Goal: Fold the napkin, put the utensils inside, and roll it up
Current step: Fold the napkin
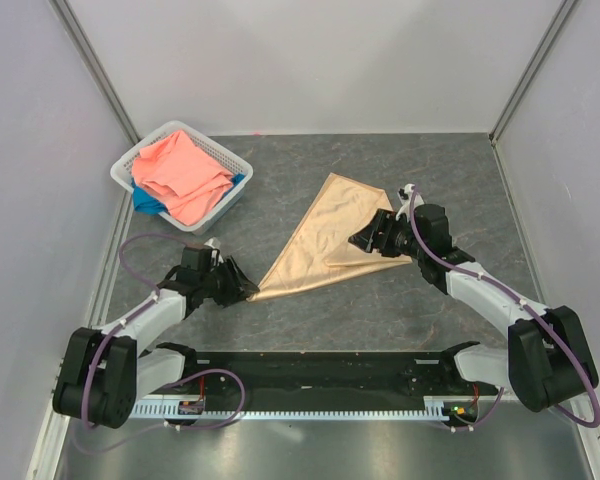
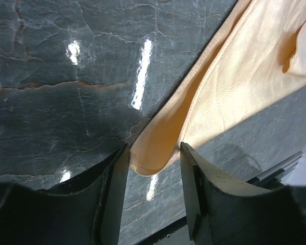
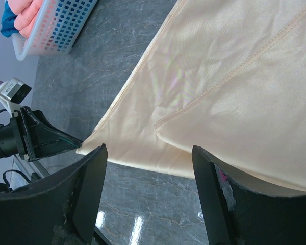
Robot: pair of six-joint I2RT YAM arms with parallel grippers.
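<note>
The peach-gold satin napkin [image 1: 330, 235] lies on the dark stone table, folded into a long triangle with its narrow tip pointing to the near left. My left gripper [image 1: 248, 290] is open at that tip. In the left wrist view the tip [image 2: 158, 153] sits between the two spread fingers [image 2: 154, 153], low over the table. My right gripper [image 1: 365, 240] is open above the napkin's near right edge; the right wrist view shows the folded layers [image 3: 219, 76] between and beyond its fingers [image 3: 149, 153]. The fork is not in view.
A white plastic basket [image 1: 225, 205] stands at the far left, holding a coral-pink cloth [image 1: 180, 170] and a blue cloth [image 1: 145, 203]. Grey walls close in the table on three sides. The black base rail [image 1: 310, 370] runs along the near edge.
</note>
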